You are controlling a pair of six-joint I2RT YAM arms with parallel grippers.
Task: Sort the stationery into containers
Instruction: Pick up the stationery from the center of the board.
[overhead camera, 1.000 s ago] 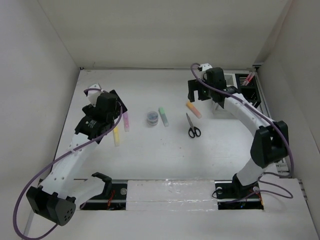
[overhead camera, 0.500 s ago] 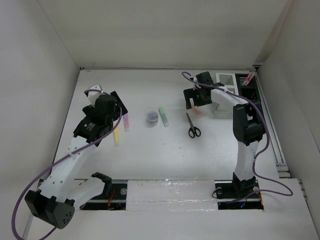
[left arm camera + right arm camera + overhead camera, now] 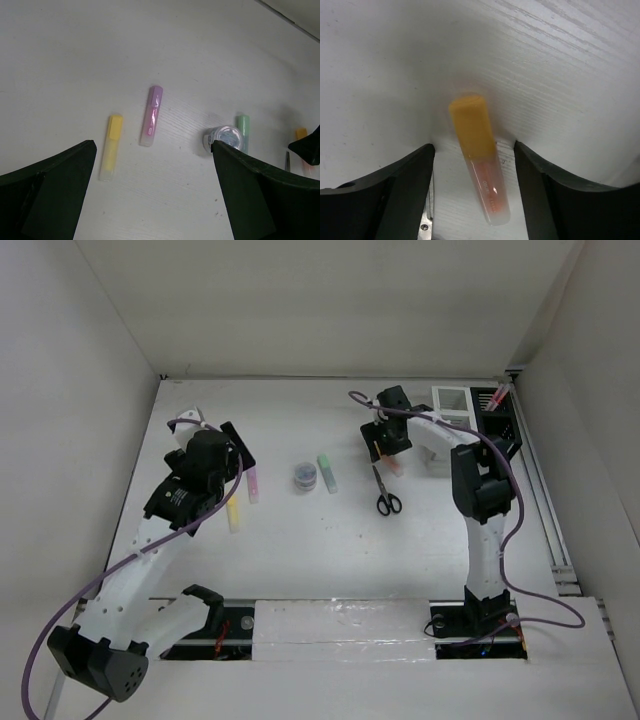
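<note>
The orange highlighter (image 3: 479,155) lies on the table between the fingers of my right gripper (image 3: 474,147), which is open, with a gap on each side of the pen. From above, this gripper (image 3: 383,445) points down at the orange highlighter (image 3: 394,466), left of the white container (image 3: 452,400) and the black container (image 3: 500,425). My left gripper (image 3: 153,160) hangs open and holds nothing, above the yellow highlighter (image 3: 111,146) and the purple highlighter (image 3: 151,121). The small round jar (image 3: 223,138) and the green highlighter (image 3: 243,125) lie further right. Black-handled scissors (image 3: 385,495) lie just in front of the orange highlighter.
Orange-red pens (image 3: 497,397) stick out of the black container. A tip of the scissors (image 3: 426,220) shows beside my right gripper's left finger. White walls close the table in at the back and on both sides.
My right arm has swung left and come down over the orange highlighter, and its jaws have narrowed around it. The left arm has barely moved.
</note>
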